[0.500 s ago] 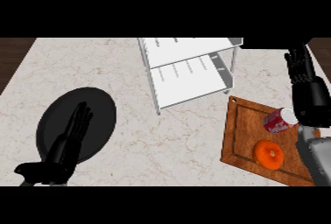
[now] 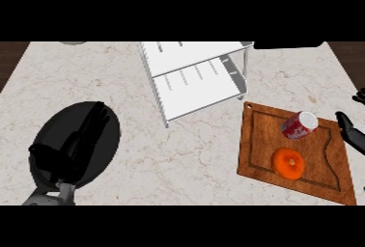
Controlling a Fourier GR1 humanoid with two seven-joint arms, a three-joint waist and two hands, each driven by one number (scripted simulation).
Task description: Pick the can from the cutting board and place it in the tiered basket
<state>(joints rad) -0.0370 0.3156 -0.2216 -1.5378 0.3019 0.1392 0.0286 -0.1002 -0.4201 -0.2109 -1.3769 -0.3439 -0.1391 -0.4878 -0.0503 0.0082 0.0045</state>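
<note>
Can (image 2: 299,125) label unreadable, just left of my right hand (image 2: 351,131), fingers straight, holding nothing, now lower than before.

Red can (image 2: 299,125) upright on cutting board (image 2: 321,169)

The counter (image 2: 178,159) looks like pale, veined marble, smooth and faintly glossy; on it, the cutting board (image 2: 260,144) shows reddish-brown wood grain; left of the board, the tiered basket (image 2: 196,77) looks white-coated metal; the can (image 2: 299,125) on the board looks glossy metal.
</note>
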